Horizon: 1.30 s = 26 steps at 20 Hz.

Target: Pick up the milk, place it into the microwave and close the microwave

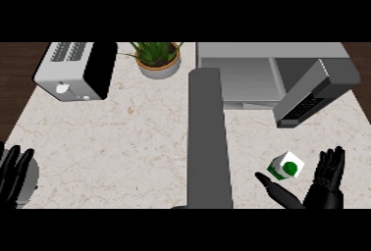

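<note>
Presently: milk carton (285,165) at 10 o'clock of the right hand (322,188), wide open and empty; hazard: closing fingers (333,164) may topple it toward 9 o'clock.

Up at the far left corner of the counter (116,142) sits the toaster (69,73), silver with a black side, slots on top, a lever and a knob on its near face. Just right of it, standing apart, a potted plant (158,61): spiky green leaves, pale round pot. The countertop is light speckled stone, and dark wood floor (13,83) shows beyond its edges.
</note>
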Tool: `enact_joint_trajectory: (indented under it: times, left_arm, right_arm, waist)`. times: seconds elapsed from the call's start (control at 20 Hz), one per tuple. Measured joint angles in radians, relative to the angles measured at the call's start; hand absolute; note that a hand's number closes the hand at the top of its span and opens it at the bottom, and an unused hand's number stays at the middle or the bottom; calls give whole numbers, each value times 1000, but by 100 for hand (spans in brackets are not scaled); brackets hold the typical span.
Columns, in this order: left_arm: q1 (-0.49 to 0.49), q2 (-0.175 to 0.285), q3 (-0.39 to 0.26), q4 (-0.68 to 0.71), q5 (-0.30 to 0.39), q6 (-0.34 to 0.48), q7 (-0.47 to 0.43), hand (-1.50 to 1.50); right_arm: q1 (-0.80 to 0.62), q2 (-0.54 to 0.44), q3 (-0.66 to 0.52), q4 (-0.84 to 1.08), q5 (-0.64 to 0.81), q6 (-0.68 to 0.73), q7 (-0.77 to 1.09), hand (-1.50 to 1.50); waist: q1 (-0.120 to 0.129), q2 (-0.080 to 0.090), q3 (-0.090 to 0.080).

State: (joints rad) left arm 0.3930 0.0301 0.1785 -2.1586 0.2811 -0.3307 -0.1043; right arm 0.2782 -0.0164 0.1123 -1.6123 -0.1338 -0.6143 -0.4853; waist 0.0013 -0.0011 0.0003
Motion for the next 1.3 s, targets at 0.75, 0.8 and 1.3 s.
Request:
enact_joint_trajectory:
  times: [0.75,0.8,1.3]
  left_arm:
    - [-7,-7,41,-20,35,-40,37,-150]
    - [3,-12,42,-27,35,-46,36,-150]
    - [-14,2,80,-21,58,-56,57,-150]
  right_arm:
    - [-126,-11,-124,308,-60,117,-194,-150]
    - [-140,-9,-135,333,-59,113,-202,-150]
    - [-220,-31,-286,629,-99,97,-334,-150]
  waist:
    - [2,1,0]
    - [3,1,0]
    - [4,1,0]
